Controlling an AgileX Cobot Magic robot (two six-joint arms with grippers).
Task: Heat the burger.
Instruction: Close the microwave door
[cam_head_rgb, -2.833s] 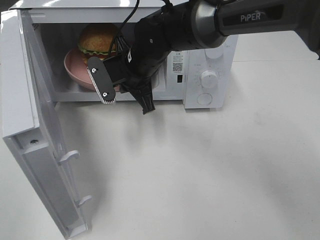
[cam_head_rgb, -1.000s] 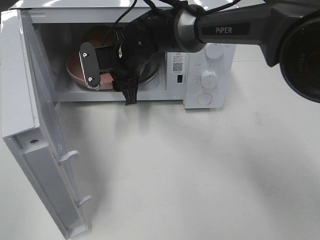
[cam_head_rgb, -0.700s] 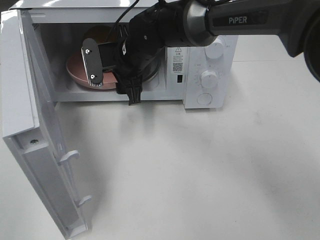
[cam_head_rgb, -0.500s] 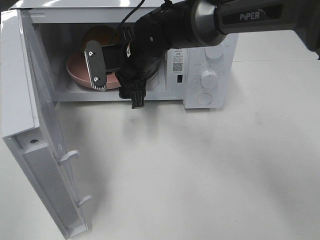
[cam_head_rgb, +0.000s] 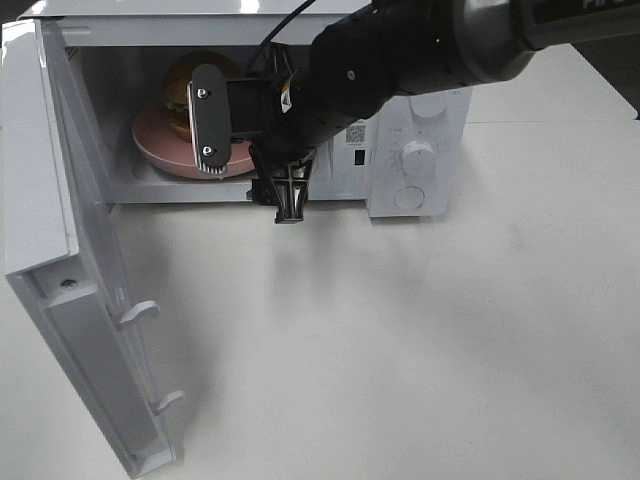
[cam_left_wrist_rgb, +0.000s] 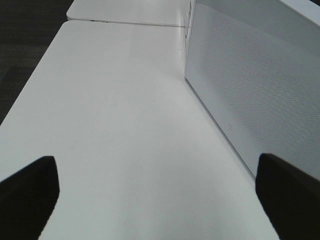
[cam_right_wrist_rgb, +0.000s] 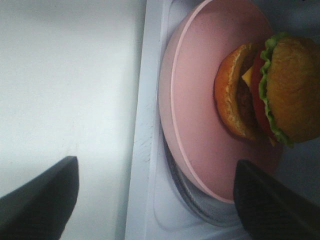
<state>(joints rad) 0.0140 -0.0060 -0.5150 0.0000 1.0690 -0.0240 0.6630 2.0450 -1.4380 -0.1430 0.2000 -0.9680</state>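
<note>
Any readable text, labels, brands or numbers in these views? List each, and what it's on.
Nothing reads as clear words.
QR-code sticker on the microwave's control panel: a code pattern only, any print on it too small to read.
Markings around the dial: too small to read.
Lettering on the right arm: cut off at the frame's top edge.
Wrist views: none.

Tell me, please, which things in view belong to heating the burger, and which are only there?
Belonging to the job:
- golden-bunned burger with lettuce
- round pink plate under it
- white microwave oven, its door open
- right pincer, open at the oven mouth

Only there:
- white table
- left pincer, open above the table
</note>
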